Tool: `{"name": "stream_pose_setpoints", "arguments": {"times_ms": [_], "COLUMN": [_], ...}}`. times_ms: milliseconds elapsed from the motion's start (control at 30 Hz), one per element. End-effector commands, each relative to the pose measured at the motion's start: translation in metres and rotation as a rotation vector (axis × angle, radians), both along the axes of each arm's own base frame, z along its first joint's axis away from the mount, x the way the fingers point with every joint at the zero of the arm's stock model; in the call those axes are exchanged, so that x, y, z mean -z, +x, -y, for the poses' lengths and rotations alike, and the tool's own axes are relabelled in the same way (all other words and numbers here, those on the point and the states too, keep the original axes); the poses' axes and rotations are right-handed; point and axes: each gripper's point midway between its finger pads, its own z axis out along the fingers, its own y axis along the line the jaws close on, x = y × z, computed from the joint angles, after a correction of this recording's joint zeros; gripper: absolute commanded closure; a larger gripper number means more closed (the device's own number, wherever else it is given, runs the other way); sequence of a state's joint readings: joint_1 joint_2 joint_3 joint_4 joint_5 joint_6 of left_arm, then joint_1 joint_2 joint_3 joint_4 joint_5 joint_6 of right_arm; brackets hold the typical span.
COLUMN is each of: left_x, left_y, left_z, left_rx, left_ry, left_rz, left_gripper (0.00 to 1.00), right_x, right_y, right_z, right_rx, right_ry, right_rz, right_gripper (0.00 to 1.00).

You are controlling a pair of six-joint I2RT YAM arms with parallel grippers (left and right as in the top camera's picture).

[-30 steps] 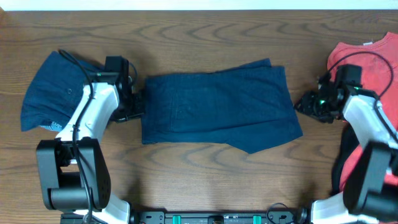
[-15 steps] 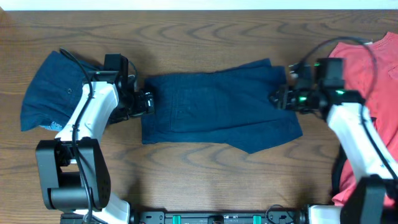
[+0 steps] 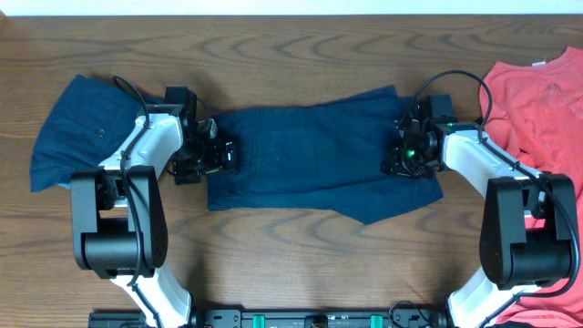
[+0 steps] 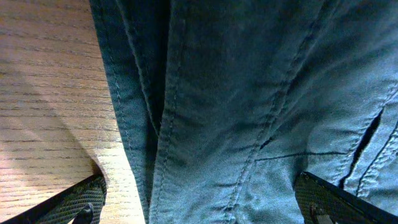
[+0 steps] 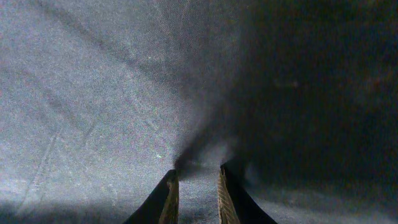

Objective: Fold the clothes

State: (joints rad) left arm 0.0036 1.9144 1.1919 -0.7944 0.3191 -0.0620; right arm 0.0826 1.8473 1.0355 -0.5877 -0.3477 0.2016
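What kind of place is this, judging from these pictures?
Probably a robot test bench, not a home: a left arm and a right arm stand at a wood-grain table, with navy shorts and a coral-red T-shirt laid out.

No legible text or labels.

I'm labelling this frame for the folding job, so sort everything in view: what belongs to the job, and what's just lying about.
Belongs to the job:
middle navy shorts, spread flat
second navy shorts, far left
coral-red T-shirt, far right
left hand, open over the middle pair's edge
right hand, pinched on its cloth

Just there:
wooden table
rig base at the near edge
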Motion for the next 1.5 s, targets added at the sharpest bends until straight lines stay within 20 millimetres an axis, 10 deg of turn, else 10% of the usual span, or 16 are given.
{"name": "stream_pose_setpoints", "arguments": {"times_ms": [0, 167, 500, 767, 1133, 1467], "left_x": [0.025, 0.026, 0.034, -0.007, -0.138, -0.182], "left_y": [-0.009, -0.013, -0.020, -0.035, -0.035, -0.043], "left_z": [0.007, 0.046, 0.048, 0.013, -0.028, -0.024], "left_rx": [0.015, 0.031, 0.022, 0.043, 0.057, 0.003], "left_ry": [-0.047, -0.298, -0.315, -0.106, 0.151, 0.133], "left_rz": [-0.064, -0.097, -0.144, -0.229, -0.023, 0.115], "left_gripper": [0.00, 0.27, 0.94, 0.94, 0.94, 0.94], "right_x": [0.015, 0.014, 0.014, -0.006, -0.089, -0.062], "right_y": [-0.005, -0.003, -0.003, 0.001, 0.011, 0.000], "right_z": [0.003, 0.003, 0.003, 0.009, 0.004, -0.042], "right_rx": [0.010, 0.011, 0.010, 0.030, 0.029, -0.106], "right_ry": [-0.024, -0.023, -0.023, -0.019, 0.051, 0.090], "right_rz": [-0.038, -0.030, -0.030, 0.013, 0.227, 0.161], "right_gripper": [0.79, 0.79, 0.82, 0.86, 0.86, 0.85]}}
